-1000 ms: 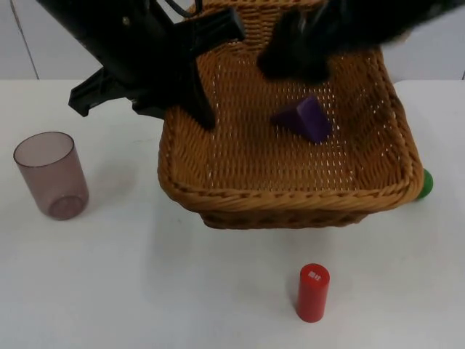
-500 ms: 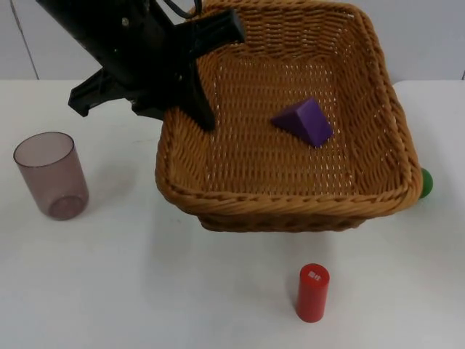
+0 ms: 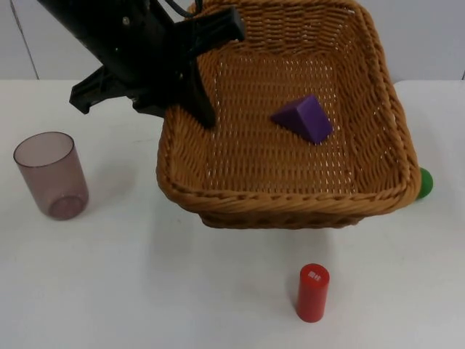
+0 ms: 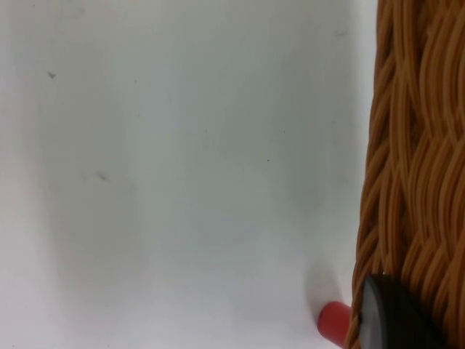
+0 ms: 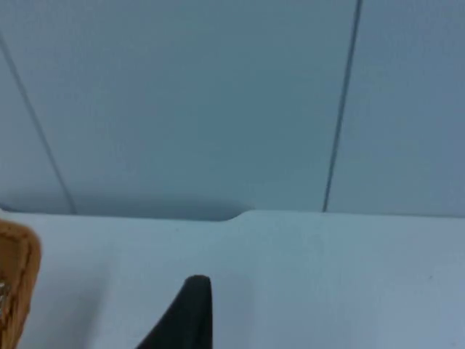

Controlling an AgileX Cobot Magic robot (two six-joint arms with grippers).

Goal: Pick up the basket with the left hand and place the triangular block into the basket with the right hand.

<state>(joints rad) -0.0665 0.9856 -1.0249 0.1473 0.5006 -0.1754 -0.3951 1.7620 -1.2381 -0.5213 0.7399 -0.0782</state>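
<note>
basket [image 3: 290,196] clamped by left gripper [image 3: 205,116] | green object [image 3: 424,182] half hidden behind it

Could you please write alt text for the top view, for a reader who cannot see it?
The left gripper holds a wicker basket by its rim above a white table, a purple triangular block lying inside. A tinted cup stands to its left, a red cylinder in front, a green object at its right edge.

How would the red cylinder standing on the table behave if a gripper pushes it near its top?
The red cylinder stands upright, taller than wide, so a high push would probably tip it. Lying down, its round side would likely roll. It looks smooth, so possibly slippery.
</note>
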